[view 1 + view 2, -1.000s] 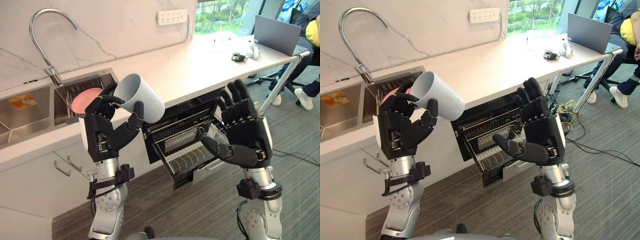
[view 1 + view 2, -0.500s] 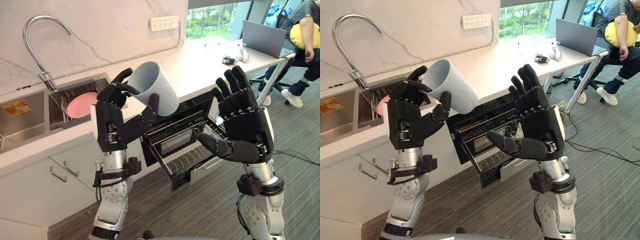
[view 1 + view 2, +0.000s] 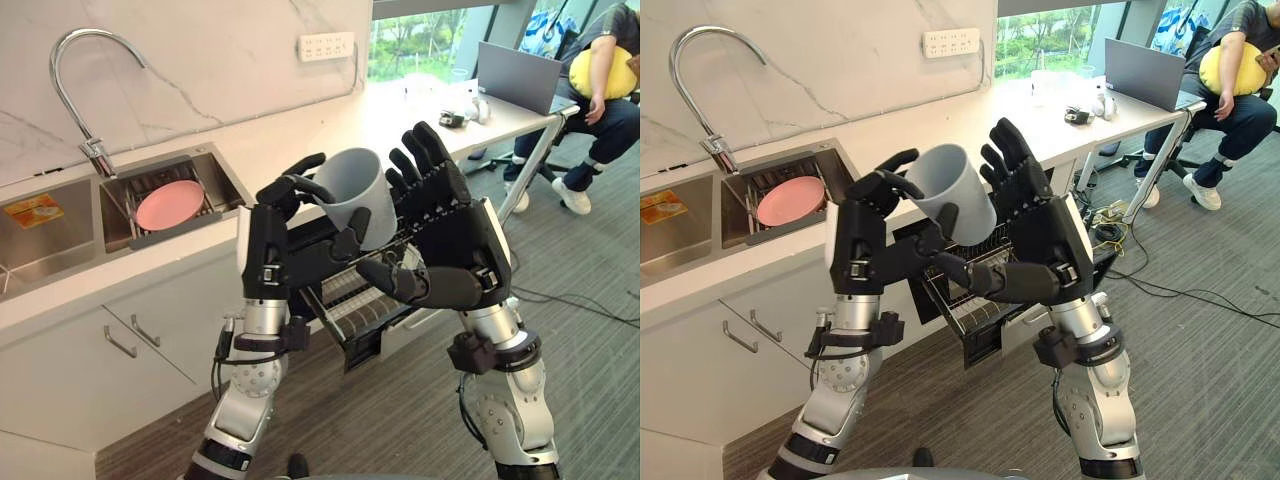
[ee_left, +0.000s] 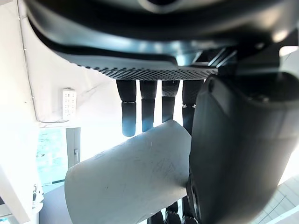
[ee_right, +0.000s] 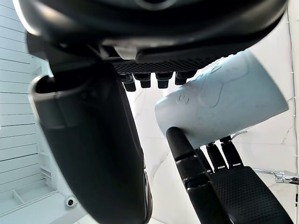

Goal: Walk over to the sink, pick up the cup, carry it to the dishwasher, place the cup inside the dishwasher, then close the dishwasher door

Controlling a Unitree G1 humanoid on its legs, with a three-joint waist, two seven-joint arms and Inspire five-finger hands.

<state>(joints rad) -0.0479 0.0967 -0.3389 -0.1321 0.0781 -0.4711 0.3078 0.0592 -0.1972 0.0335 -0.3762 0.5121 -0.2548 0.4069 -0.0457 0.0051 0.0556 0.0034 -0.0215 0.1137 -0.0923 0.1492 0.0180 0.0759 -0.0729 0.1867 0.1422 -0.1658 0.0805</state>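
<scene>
Fingers (image 3: pixel 292 185) of the robot's left hand (image 3: pixel 268 262) hook over the rim of the pale grey cylindrical cup (image 3: pixel 352 195) while the thumb presses its side wall from below. The cup is clamped between them, well off any surface, at the centre of the frame. It is tilted, its mouth turned toward the upper left. That seems to come from the hooked grip, and since nothing shows inside the cup the lean looks harmless.

The right hand (image 3: pixel 452 240) stands just right of the cup with its fingers straight and spread and its palm facing the cup wall. I judge it a guard or a second support for the carry. Whether it touches the cup I cannot tell.

Behind and below both hands, the dark pull-out dishwasher drawer (image 3: pixel 340 300) hangs open under the white counter (image 3: pixel 290 130), its wire rack exposed. So the cup sits roughly over its target, and lowering it in is the likely next step. The door is not yet closed.

At the upper left, the steel sink (image 3: pixel 40 250) holds a round pink plate (image 3: pixel 170 204), well apart from the hands. A seated person (image 3: pixel 600 80) occupies the upper right corner, away from the work.
</scene>
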